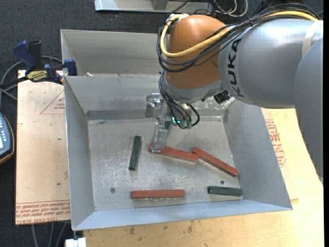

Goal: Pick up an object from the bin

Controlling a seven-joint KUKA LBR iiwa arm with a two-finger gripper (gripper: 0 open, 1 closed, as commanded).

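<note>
red bar (177, 154) lies with one end just beneath the tool (157, 144); whether the tool is clenched cannot be told.

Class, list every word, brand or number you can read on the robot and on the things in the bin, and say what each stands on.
"KUKA": black letters running sideways on the silver arm, beside its orange cover.
Red bars: no print to be seen.
Dark bars: no print to be seen.
Bin: no print to be seen on its walls.
</note>
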